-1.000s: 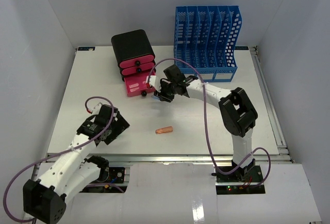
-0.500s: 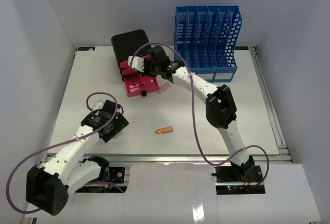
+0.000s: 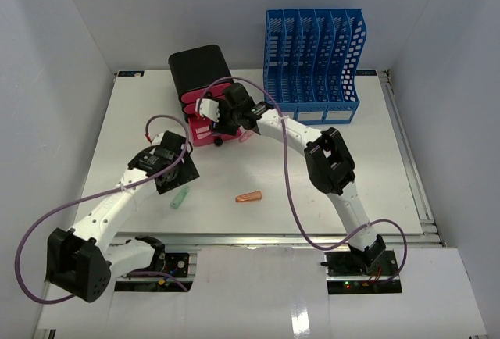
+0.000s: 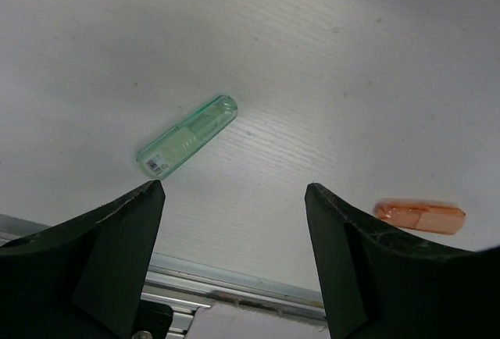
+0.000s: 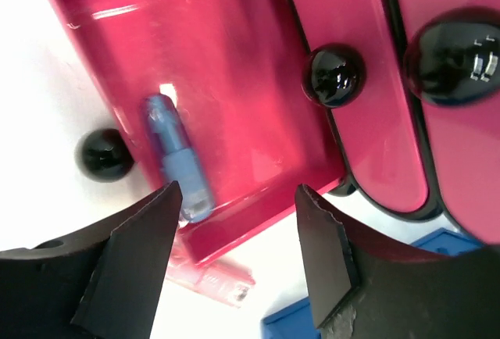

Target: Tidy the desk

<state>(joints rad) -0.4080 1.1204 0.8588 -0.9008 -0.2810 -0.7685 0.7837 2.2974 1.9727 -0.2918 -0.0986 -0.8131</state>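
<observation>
Now, your large flat white rectangular table [image 3: 391, 167] fills the middle of the top view, its metal rail along the near edge where both arms are bolted. On your left, the left arm [image 3: 117, 206] reaches over the table's near left part. Its jaws stand wide apart with nothing between them, hanging above bare tabletop. Just on the near side of them a slim translucent green plastic tube [image 4: 187, 137] lies flat on the table, touching neither finger.

Further right, at the back, a black box with pink drawers [image 3: 201, 69] has its lowest pink drawer [image 3: 209, 130] pulled out. The right arm [image 3: 328, 159] stretches across to it, and its jaws hang over the drawer, spread and empty. A blue translucent tube [image 5: 178, 159] lies inside the drawer.

A pale pink translucent piece [image 3: 249, 134] lies on the table just beside the drawer. Nearer you, an orange translucent capsule-shaped piece [image 3: 249, 197] rests alone. At the back right stands a blue slotted plastic file rack [image 3: 312, 58].
</observation>
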